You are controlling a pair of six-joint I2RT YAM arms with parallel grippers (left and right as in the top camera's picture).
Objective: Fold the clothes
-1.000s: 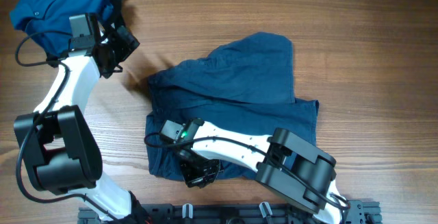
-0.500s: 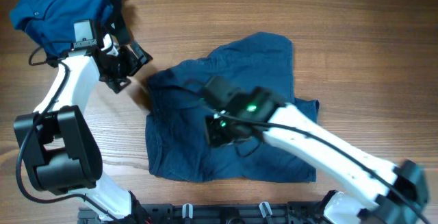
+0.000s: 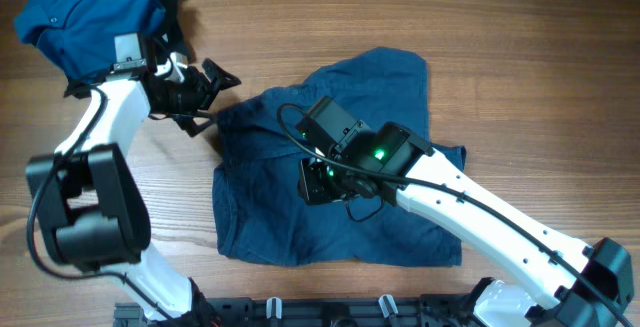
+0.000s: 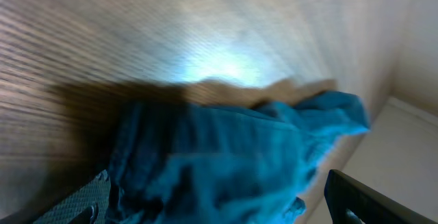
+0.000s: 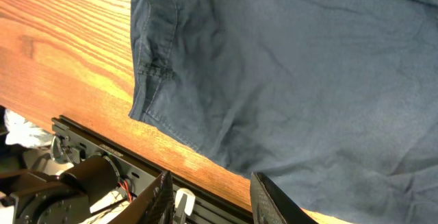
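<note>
A bare wooden table [image 3: 520, 27] fills the overhead view, with a black rail along its near edge. The shorts [image 3: 385, 92] lie in the middle of it. Their far part is doubled over in a rumpled flap, and the near part is spread flat. The shirt [image 3: 70, 17] sits bunched in the far left corner, well apart from them.

A second ago the right jaws were shut low at the shorts' near left hem. Now the right arm [image 3: 480, 217] has swung up over the middle of the shorts. Its jaws stand partly open with nothing between them, and the wrist view shows flat cloth below.

The left arm [image 3: 100, 117] has left the shirt's edge and reached toward the shorts' far left corner. Its jaws are wide and empty, just short of the cloth.

The shorts' outline looks the same as before, so we judge that the hem was let go without adding a fold. Most of the folding is still to do, and both arms need a fresh hold.
</note>
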